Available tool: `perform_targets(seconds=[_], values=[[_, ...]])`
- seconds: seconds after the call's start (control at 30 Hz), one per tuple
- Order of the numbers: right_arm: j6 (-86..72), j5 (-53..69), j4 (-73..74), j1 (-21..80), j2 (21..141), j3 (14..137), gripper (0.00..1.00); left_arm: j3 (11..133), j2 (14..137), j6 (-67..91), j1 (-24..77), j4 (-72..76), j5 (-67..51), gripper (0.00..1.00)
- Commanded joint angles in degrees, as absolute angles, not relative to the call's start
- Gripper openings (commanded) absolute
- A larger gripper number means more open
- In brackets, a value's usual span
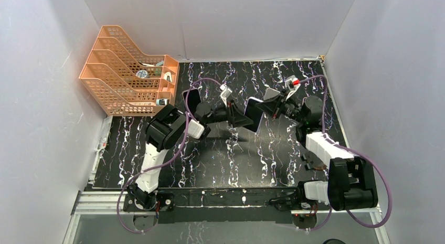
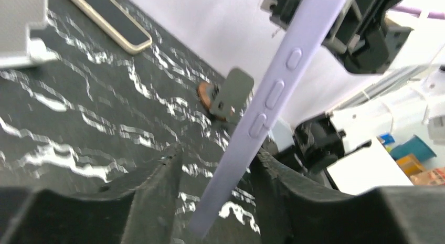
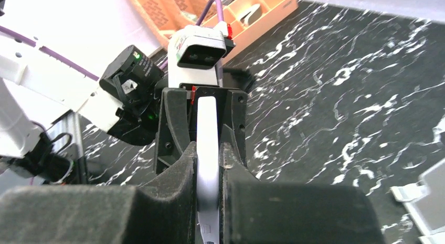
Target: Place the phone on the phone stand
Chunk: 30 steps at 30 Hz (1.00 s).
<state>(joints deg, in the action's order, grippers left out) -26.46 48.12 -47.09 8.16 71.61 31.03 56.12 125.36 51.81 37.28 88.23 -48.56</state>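
Phone: lavender casing, dark screen. It is held above the worktop near its centre, between the two arms, and is not on the stand.

Right hand: closed on the phone. In the right wrist view both fingers press flat against the casing, with the phone's edge running straight out between them.

Left hand: spread apart, one finger on either side of the phone's other end. In the left wrist view the phone's buttoned edge runs diagonally through the gap. It is well clear of one finger and close against the other; contact there cannot be told. The right wrist view shows a slit of space on each side.

Phone stand: silver, on the worktop just beside the phone at its 1 o'clock. Only a corner shows in each wrist view.

Second phone: gold-rimmed, lying flat on the worktop beyond the stand.

Orange file rack: at the 10 o'clock corner, small items in its front compartments.
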Motion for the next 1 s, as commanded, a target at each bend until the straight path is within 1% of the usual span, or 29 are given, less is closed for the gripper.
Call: perform_targets(seconds=[0.0,0.17,0.33,0.43,0.6,0.97], values=[[-29.3,49.7,-52.2,6.6,72.4,37.6,0.01,65.9,128.3,56.2,35.8,102.0,-40.3,0.52],[-31.9,49.7,-57.9,3.5,76.2,41.6,0.01,72.3,131.1,56.2,35.5,98.1,-37.4,0.60],[-37.1,51.9,-65.8,-2.2,80.3,43.9,0.01,73.1,131.2,53.8,35.3,93.0,-33.5,0.65],[-41.1,54.3,-70.8,-5.1,83.5,45.5,0.01,73.5,131.4,53.5,35.3,91.8,-32.9,0.66],[-43.0,58.4,-73.1,-8.5,88.5,49.4,0.01,74.1,131.7,54.0,35.4,91.7,-32.5,0.66],[-48.4,68.9,-77.1,-9.1,103.0,62.5,0.01,74.4,129.8,50.7,36.6,88.1,-31.9,0.66]])
